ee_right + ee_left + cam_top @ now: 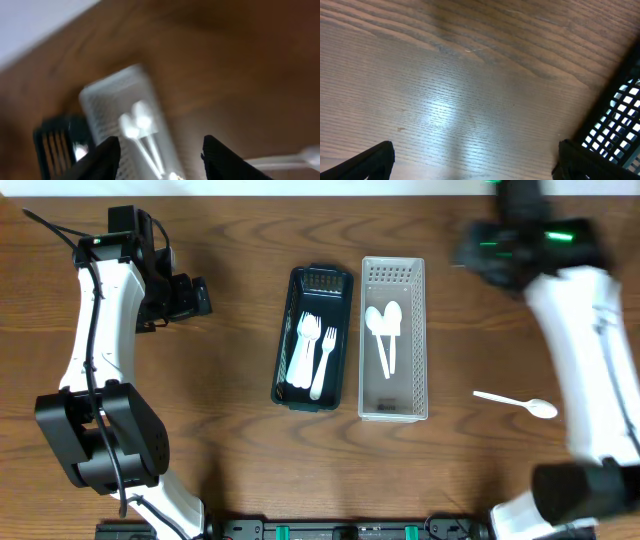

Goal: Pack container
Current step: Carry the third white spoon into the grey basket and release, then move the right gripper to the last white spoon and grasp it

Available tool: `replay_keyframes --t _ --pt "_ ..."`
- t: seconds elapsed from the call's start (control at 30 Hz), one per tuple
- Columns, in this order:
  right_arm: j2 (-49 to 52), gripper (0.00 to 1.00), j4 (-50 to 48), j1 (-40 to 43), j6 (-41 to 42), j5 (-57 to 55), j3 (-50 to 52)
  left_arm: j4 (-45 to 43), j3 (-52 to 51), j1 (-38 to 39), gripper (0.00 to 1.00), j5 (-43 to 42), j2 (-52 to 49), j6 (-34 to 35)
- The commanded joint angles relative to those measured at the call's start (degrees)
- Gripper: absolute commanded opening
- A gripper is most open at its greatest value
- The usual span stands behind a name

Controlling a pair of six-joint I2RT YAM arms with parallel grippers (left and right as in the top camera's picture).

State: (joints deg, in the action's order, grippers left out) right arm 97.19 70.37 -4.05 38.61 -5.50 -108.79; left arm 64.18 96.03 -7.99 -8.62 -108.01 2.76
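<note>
Sorting spoons: left hand [475, 165] wide apart; right hand [160, 157], blurred, seems apart and empty. Next, fetch the white plastic spoon [515, 402] at four o'clock of the white perforated tray [412, 380].

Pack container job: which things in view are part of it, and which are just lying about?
Job: black container holding white forks; white container holding two spoons; loose spoon on the wooden table.
Lying about: nothing else visible.
</note>
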Motion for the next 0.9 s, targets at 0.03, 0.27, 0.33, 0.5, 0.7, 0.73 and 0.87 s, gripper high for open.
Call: replay_keyframes --t 0.03,0.27,0.33,0.5,0.7,0.73,0.87 --pt "-0.96 0.47 9.68 11.76 19.34 -2.19 0.76 0.26 -0.24 0.04 0.98 0.26 -0.37 -0.59" --pt "-0.96 0.81 16.81 24.35 32.70 4.87 9.92 0.28 -0.24 0.04 0.98 0.26 -0.37 -0.59" --pt "-0.96 0.82 14.23 24.83 32.68 6.03 15.06 0.28 -0.24 0.04 0.98 0.26 -0.37 -0.59" --pt "-0.94 0.87 1.27 24.61 34.51 12.35 30.67 0.52 -0.24 0.04 0.98 0.26 -0.37 -0.57" --pt "-0.94 0.80 -12.00 24.65 38.97 13.42 45.22 1.29 -0.24 0.02 0.98 0.26 -0.37 -0.59" --pt "-0.94 0.80 -13.25 24.65 38.95 13.27 46.47 1.27 -0.24 0.02 0.98 0.26 -0.37 -0.59" --pt "-0.94 0.80 -16.20 24.65 38.95 11.21 49.31 1.33 -0.24 0.04 0.98 0.26 -0.37 -0.59"
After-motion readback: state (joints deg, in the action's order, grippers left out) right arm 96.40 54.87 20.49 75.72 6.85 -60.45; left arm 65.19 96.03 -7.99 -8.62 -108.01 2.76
